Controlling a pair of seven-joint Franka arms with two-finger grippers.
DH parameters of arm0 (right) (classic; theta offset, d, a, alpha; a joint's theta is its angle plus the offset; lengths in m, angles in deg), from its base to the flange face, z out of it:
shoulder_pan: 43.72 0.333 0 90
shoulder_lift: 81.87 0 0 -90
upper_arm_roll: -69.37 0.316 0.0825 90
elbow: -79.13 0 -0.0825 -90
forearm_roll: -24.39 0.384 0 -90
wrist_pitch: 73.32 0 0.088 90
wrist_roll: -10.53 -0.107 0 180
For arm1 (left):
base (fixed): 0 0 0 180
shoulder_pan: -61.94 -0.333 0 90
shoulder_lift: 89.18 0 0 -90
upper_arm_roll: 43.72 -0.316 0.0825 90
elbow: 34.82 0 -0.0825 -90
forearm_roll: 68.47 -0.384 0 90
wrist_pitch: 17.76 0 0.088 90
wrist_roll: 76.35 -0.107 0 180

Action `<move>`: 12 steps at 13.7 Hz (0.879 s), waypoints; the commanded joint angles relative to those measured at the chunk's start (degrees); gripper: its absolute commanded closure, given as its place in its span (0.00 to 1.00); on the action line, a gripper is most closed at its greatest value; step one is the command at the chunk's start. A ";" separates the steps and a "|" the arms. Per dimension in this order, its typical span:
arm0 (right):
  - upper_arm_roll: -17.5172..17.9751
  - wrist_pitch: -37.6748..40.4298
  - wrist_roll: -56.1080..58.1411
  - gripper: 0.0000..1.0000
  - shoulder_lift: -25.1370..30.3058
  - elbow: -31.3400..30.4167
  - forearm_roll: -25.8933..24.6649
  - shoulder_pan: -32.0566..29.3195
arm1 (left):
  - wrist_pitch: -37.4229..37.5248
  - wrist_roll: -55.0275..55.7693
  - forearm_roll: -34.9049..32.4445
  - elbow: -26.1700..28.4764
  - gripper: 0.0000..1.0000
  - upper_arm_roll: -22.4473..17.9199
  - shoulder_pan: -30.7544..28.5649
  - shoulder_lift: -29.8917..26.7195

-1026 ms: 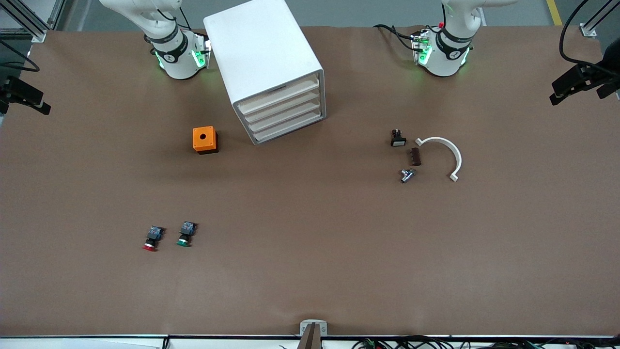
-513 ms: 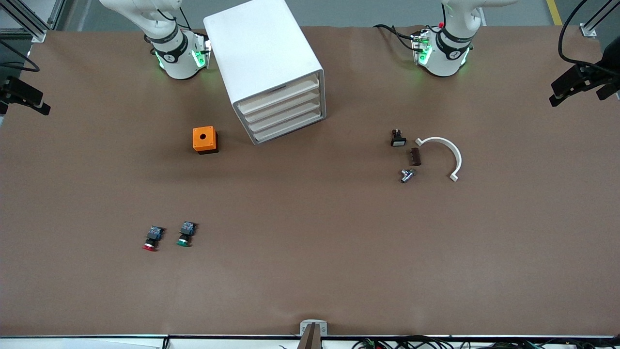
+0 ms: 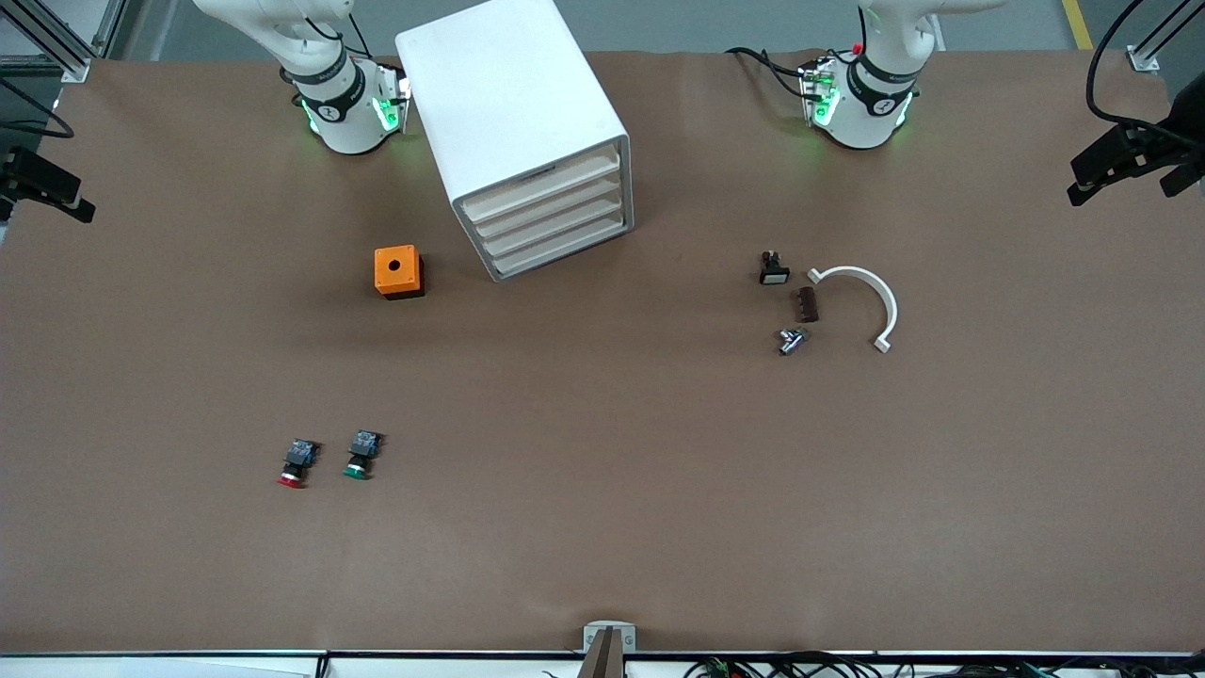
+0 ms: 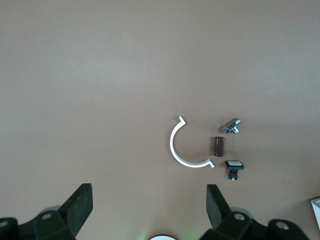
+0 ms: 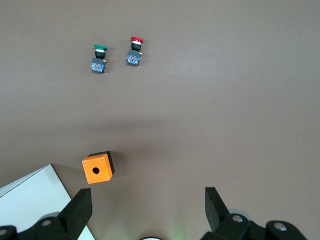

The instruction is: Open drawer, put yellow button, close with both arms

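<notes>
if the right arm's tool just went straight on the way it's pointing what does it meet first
Probably bare table. The right tool is open, pointing down at brown surface beside the orange box; depth is unclear.

Two glossy white arms are showing black joint bands, green lights glowing at the right base (image 3: 344, 108) and left base (image 3: 861, 99), black cables trailing; each pincer's fingers (image 4: 80, 207) (image 5: 82, 210) are matte black wedges

The left gripper (image 4: 147, 210), fingers spread wide, hangs over the brown counter (image 4: 100, 75). A white plastic half-ring (image 4: 176, 152), brown cylinder (image 4: 218, 146), small metal fitting (image 4: 231, 126) and white-capped black switch (image 4: 233, 166) lie close together.
</notes>
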 commanded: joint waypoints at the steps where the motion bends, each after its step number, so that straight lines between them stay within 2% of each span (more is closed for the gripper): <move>1: 3.38 -0.08 -0.52 0.00 1.87 -1.60 -0.49 -3.05 | -0.75 -1.27 -0.53 0.49 0.00 0.48 -0.31 -0.05; 12: 3.65 -0.43 -0.88 0.00 2.32 -1.96 -0.49 -2.79 | -0.75 -1.09 -0.71 -2.85 0.00 0.48 -0.31 1.62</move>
